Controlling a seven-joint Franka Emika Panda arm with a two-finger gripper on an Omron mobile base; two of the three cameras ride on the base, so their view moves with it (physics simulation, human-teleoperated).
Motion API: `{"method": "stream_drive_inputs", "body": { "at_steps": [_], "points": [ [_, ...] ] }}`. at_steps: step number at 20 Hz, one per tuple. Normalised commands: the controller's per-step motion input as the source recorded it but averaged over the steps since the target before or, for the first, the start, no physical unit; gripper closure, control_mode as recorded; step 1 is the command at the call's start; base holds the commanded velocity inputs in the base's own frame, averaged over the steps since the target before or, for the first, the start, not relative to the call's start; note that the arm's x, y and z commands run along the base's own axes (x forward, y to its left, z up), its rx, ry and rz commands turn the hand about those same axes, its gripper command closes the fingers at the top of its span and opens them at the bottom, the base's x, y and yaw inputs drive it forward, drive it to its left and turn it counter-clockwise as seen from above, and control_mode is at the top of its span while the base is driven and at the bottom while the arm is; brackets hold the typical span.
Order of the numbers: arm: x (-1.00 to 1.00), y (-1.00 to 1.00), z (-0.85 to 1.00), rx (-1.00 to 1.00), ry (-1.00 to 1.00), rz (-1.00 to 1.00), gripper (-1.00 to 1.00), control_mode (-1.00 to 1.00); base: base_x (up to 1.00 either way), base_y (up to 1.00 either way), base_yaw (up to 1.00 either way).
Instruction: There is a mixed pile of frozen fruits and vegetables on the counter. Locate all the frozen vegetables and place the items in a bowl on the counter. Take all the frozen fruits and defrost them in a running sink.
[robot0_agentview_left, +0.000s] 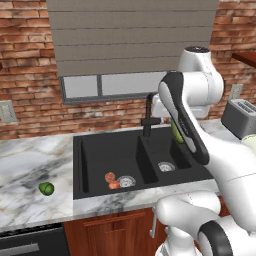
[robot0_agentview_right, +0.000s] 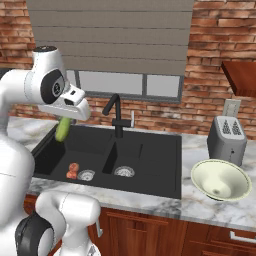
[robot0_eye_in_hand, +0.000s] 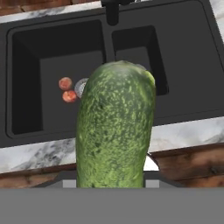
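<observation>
While jaws clamp it, cucumber (robot0_eye_in_hand: 116, 127) hangs over sink (robot0_eye_in_hand: 52, 127).

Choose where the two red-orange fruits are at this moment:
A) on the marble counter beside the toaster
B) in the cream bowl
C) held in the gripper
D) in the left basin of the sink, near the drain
D: the two red-orange fruits lie beside the silver drain in the left basin of the black sink.

Speckled dark-green cucumber (robot0_eye_in_hand: 114, 127), black sink (robot0_eye_in_hand: 39, 65)

counter (robot0_agentview_left: 30, 160): white marble, grey-veined, polished
sink (robot0_agentview_right: 150, 150): matte black
cucumber (robot0_eye_in_hand: 114, 127): dark green, speckled, bumpy skin
bowl (robot0_agentview_right: 220, 181): smooth cream glaze
</observation>
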Motion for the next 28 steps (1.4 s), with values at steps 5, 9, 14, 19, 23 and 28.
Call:
{"method": "stream_drive_inputs", "body": {
  "at_steps": [5,9,14,19,23,28],
  "points": [
    [-0.02,-0.58,0.05,0.01,0.00,-0.01,1.00,-1.00,0.00,0.00,0.00],
    [0.00,-0.58,0.00,0.00,0.00,-0.02,1.00,-1.00,0.00,0.00,0.00],
    [0.00,-0.58,0.00,0.00,0.00,-0.03,1.00,-1.00,0.00,0.00,0.00],
    [0.00,-0.57,0.00,0.00,0.00,-0.02,1.00,-1.00,0.00,0.00,0.00],
    [0.00,-0.55,0.00,0.00,0.00,-0.01,1.00,-1.00,0.00,0.00,0.00],
    [0.00,-0.53,0.00,0.00,0.00,-0.01,1.00,-1.00,0.00,0.00,0.00]
  ]
}}
